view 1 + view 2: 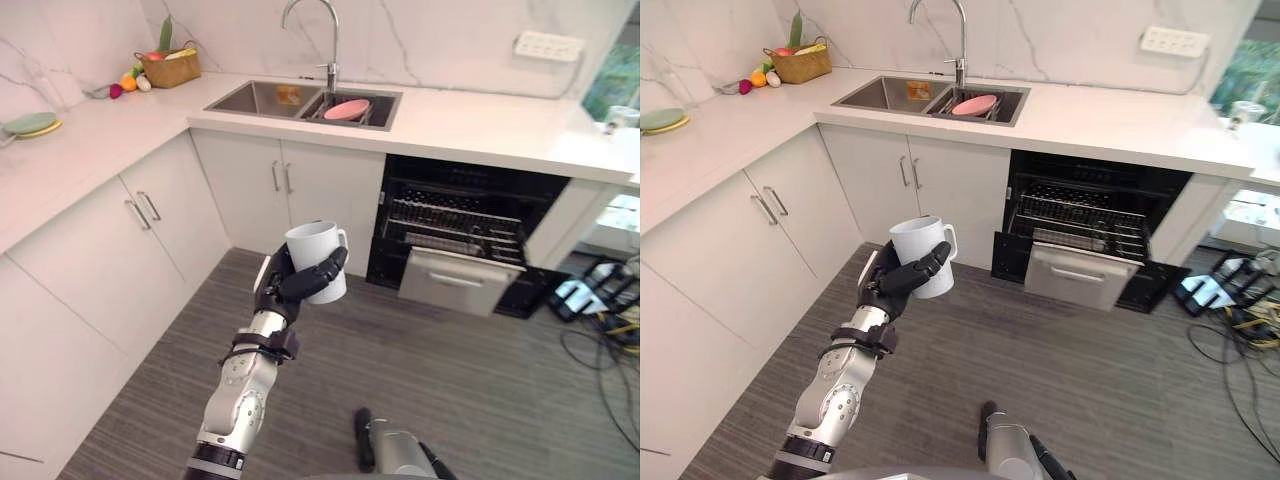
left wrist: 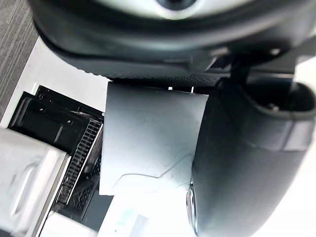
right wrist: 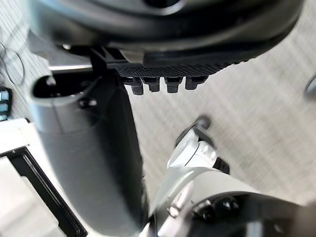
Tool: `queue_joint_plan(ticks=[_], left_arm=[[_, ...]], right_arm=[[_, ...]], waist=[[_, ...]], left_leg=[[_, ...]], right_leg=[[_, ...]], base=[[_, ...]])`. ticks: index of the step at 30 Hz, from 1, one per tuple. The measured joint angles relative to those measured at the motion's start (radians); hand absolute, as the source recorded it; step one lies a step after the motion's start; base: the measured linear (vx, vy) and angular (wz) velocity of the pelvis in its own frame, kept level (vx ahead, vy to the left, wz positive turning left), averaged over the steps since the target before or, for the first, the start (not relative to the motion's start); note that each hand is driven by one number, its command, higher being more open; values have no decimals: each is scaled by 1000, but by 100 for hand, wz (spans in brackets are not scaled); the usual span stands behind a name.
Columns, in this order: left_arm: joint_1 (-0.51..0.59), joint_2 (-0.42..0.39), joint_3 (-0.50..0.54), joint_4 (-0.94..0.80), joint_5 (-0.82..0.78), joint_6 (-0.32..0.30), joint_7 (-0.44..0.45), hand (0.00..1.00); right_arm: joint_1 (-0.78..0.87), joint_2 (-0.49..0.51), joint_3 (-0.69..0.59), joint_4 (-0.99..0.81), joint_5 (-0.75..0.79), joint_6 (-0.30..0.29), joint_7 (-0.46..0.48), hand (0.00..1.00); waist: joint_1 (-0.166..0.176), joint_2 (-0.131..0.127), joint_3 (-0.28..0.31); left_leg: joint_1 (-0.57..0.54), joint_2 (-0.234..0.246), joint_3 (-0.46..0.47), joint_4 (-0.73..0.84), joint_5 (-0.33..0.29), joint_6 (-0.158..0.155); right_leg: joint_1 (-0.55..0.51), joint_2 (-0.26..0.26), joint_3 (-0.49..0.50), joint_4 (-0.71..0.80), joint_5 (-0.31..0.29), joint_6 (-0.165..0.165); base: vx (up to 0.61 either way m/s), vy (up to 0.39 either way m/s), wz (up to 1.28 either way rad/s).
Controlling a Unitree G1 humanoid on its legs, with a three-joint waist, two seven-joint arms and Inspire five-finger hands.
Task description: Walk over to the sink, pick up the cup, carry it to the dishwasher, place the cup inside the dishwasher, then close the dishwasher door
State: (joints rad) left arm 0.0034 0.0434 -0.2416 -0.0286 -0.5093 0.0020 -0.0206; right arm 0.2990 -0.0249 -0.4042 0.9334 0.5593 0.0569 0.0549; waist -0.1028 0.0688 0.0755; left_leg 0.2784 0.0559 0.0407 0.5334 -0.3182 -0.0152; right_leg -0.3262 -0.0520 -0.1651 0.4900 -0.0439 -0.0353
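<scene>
I have the white cup gripped in the left hand, fingers wrapped across its wall and the handle turned toward the dishwasher. The cup is held upright in the air, out in front of the dishwasher and off to its left, well apart from it.

I can make out no writing on the cup from the head cameras or from the wrist.

The left wrist view gives me what the head views cannot: the cup's wall pressed flat against the palm, the thumb alongside it, and past the cup the dishwasher's wire rack.

The right hand hangs low over the floor, well back from the dishwasher; it is open.

The dishwasher stands open, a silver panel jutting out at its bottom edge. Bare floor lies between the cup and that panel. Loose cables sprawl to the dishwasher's right. The sink sits up left of the dishwasher, with a pink plate in it.
</scene>
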Motion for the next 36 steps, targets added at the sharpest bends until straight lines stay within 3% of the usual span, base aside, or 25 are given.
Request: queue_joint_plan(ticks=[1, 2, 3, 4, 5, 6, 7, 8, 10, 11, 13, 14, 15, 16, 18, 20, 22, 23, 25, 28, 31, 32, 33, 34, 36], left_arm=[[0, -8, -3, 3, 1, 0, 0, 0], [0, -22, -1, 6, 3, 0, 0, 0], [-4, -35, 3, 10, 9, -1, 3, 0], [-6, -38, 2, 12, 12, -1, 3, 0], [-7, -41, 2, 16, 15, 0, 2, 0], [-8, -42, 4, 20, 15, 0, -4, 0], [-11, -31, 6, 24, 14, 1, -11, 0], [-14, -23, 8, 24, 14, 1, -16, 0], [-24, -9, 39, 23, 13, 3, -31, 0], [-24, -7, 50, 23, 13, 3, -30, 0], [-24, 9, 85, 22, 14, 6, -29, 0], [-24, 14, 94, 22, 14, 5, -29, 0], [-22, 21, 103, 30, 14, 4, -29, 0], [-18, 31, 105, 34, 14, 4, -28, 0], [-12, 63, 95, 34, 14, 4, -21, 0], [-28, 60, 74, 37, 15, 4, -17, 0], [-56, 60, 47, 42, 19, 4, -15, 0], [-69, 60, 44, 41, 23, -4, -6, 0], [-86, 60, 41, 41, 38, -27, 26, 0], [-139, 76, 39, 37, 36, -53, 45, 0], [-150, 93, 46, 37, 37, -50, 35, 0], [-135, 93, 45, 26, 37, -48, 20, 0], [-129, 85, 44, 20, 37, -48, 13, 0], [-107, 54, 44, 20, 37, -42, 11, 0], [-100, 51, 12, 20, 37, -37, 5, 0]], right_arm=[[0, -5, 0, -4, 4, 0, 0, 100], [2, -5, 1, -12, 5, -1, 1, 100], [1, 0, 1, -22, -3, -9, 1, 100], [1, -3, -2, -22, -7, -14, 1, 100], [-1, -3, -3, -22, -11, -25, 1, 100], [-10, -3, -6, -22, -7, -49, 2, 100], [-22, -10, -14, -21, -3, -68, 2, 100], [-32, -15, -18, -21, -1, -76, 3, 100], [-99, -56, 6, -20, 2, -86, -3, 100], [-119, -69, 28, -21, 5, -87, -6, 100], [-191, -105, 109, -22, 13, -89, -14, 100], [-205, -105, 119, -26, 18, -90, -14, 100], [-222, -108, 136, -34, 29, -94, -15, 100], [-227, -102, 139, -38, 32, -96, -16, 100], [-208, -93, 149, -58, 36, -98, -27, 100], [-158, -88, 145, -94, 36, -99, -56, 100], [-110, -73, 147, -103, 36, -97, -86, 100], [-95, -50, 157, -105, 36, -97, -105, 100], [-77, -20, 197, -140, 36, -97, -117, 100], [-44, 22, 258, -330, 26, -97, -131, 100], [-24, 32, 254, -553, -21, -109, -135, 100], [7, 35, 254, -634, -48, -115, -149, 100], [28, 32, 253, -665, -61, -119, -149, 100], [33, 16, 246, -680, -109, -133, -151, 100], [49, 28, 220, -760, -172, -137, -176, 100]], waist=[[0, 4, 1], [7, 4, 2], [15, 12, 4], [14, 12, 5], [14, 5, 10], [18, -4, 18], [33, -5, 19], [40, -8, 20], [72, -13, 23], [78, -14, 24], [99, -9, 21], [108, -9, 21], [114, 6, 20], [115, -8, 21], [77, -86, 12], [50, -104, 11], [43, -110, 15], [40, -105, 21], [19, -84, 29], [-8, -64, 29], [-44, -70, 45], [-49, -100, 39], [-51, -106, 43], [-52, -74, 51], [-56, -66, 49]], left_leg=[[-34, 24, 12, 95, 52, -36], [-91, 61, 31, 243, 173, -79], [-195, 147, 60, 475, 321, -118], [-236, 182, 73, 556, 318, -106], [-292, 229, 105, 650, 294, -68], [-356, 271, 154, 700, 248, 0], [-404, 281, 209, 652, 216, 26], [-422, 275, 237, 596, 197, 26], [-465, 176, 265, 171, 146, 7], [-470, 146, 244, 43, 150, 1], [-468, 96, 83, -371, 239, -73], [-470, 107, 65, -386, 245, -83], [-462, 119, 38, -363, 315, -87], [-450, 106, 46, -336, 347, -80], [-445, 21, 88, -250, 293, -42], [-416, -34, 111, -245, 259, -11], [-341, -58, 150, -254, 219, 12], [-261, -55, 189, -301, 207, 20], [-145, -27, 249, -394, 207, 19], [-70, 25, 368, -470, 194, -11], [-12, 31, 471, -480, 159, -46], [23, -3, 485, -480, 130, -68], [45, -9, 489, -477, 104, -85], [70, 12, 522, -472, 96, -93], [72, 31, 531, -428, 94, -87]], right_leg=[[28, 7, -11, 2, -24, -6], [73, 19, -16, -4, -56, -18], [166, 46, -37, -41, -97, -28], [209, 53, -48, -63, -110, -31], [274, 59, -60, -99, -127, -37], [353, 58, -62, -158, -140, -36], [425, 47, -54, -225, -130, -21], [453, 36, -47, -253, -127, -16], [499, -18, 8, -309, -121, -5], [499, -28, 33, -314, -120, -5], [496, -27, 143, -334, -134, 23], [500, -23, 171, -335, -152, 51], [515, -11, 225, -322, -193, 89], [520, -29, 254, -307, -215, 99], [516, -137, 289, -230, -264, 129], [463, -190, 279, -78, -257, 126], [378, -226, 263, 141, -186, 122], [313, -242, 241, 297, -117, 111], [226, -229, 141, 406, -158, 63], [85, -118, -20, 215, -211, 65], [23, -77, -183, -82, -87, 61], [22, -91, -259, -168, 85, 26], [19, -94, -268, -153, 108, -119], [13, -66, -251, -113, 68, -105], [-7, -35, -235, -79, 1, -91]], base=[[717, -284, 30], [719, -270, 22], [682, -251, 23], [646, -223, 30], [583, -186, 34], [648, -190, 20], [498, -129, 1], [469, -78, -25], [509, 26, -53], [504, 142, -90], [414, 229, -115], [409, 308, -136], [359, 277, -119], [429, 350, -127], [409, 314, -53], [415, 273, -4], [411, 253, -46], [360, 213, -96], [345, 209, -106], [264, 70, -119], [281, -37, -92], [283, -52, -74], [371, -71, -92], [336, -109, -91], [298, -170, -85]])
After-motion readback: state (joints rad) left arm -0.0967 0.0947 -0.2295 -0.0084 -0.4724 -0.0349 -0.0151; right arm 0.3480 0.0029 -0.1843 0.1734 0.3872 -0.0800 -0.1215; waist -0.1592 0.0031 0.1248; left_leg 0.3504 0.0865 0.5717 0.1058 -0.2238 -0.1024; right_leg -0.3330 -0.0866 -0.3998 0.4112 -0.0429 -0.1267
